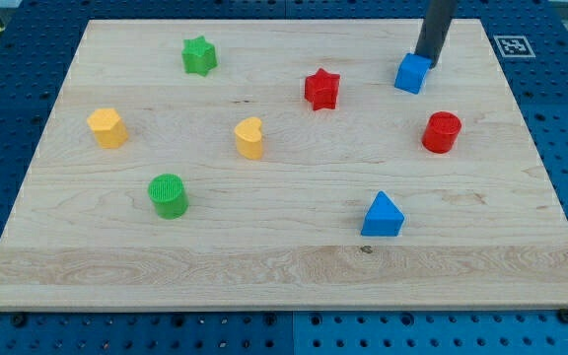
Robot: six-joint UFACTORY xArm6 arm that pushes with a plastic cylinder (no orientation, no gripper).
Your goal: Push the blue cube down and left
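Observation:
The blue cube (413, 73) sits on the wooden board (284, 256) near the view's top right. My tip (428, 61) is the lower end of a dark rod that comes in from the top edge. It stands just above and right of the cube, touching or nearly touching its upper right corner.
A red star (321, 89) lies left of the cube. A red cylinder (442, 132) lies below and right of it, a blue triangle (383, 216) further down. A green star (199, 55), an orange hexagon (107, 128), an orange heart (250, 137) and a green cylinder (169, 195) lie on the left half.

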